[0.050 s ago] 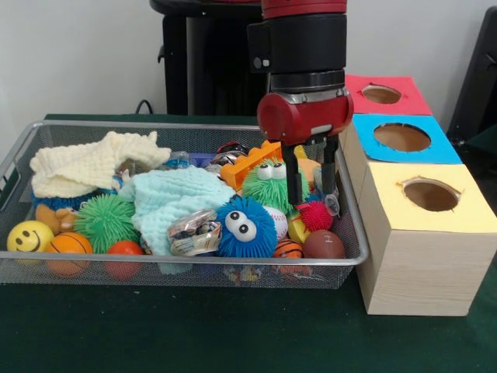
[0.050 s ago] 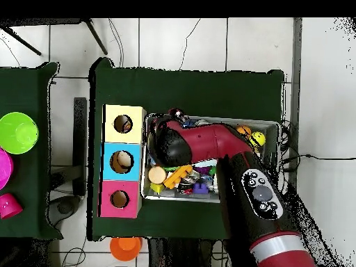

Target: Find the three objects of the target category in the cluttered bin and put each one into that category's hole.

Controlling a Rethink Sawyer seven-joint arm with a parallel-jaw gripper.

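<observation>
My gripper (image 1: 311, 194) reaches down into the right end of the wire bin (image 1: 194, 263), its two black fingers (image 1: 293, 177) apart and open. One finger stands against a green furry toy with eyes (image 1: 266, 186). A red spiky ball (image 1: 315, 215) lies just below the tips. Beside the bin are three boxes with round holes: red (image 1: 381, 94), blue (image 1: 401, 137) and yellow (image 1: 430, 194). In the overhead view my arm (image 2: 208, 142) hides most of the bin (image 2: 272, 126), and the fingers do not show there.
The bin also holds a blue furry toy (image 1: 245, 225), a green spiky ball (image 1: 105, 221), a smiley ball (image 1: 29, 236), basketballs (image 1: 68, 245), a brown football (image 1: 323, 245), and cream (image 1: 89, 163) and mint (image 1: 175, 198) cloths. Bowls (image 2: 17, 132) sit on a side table.
</observation>
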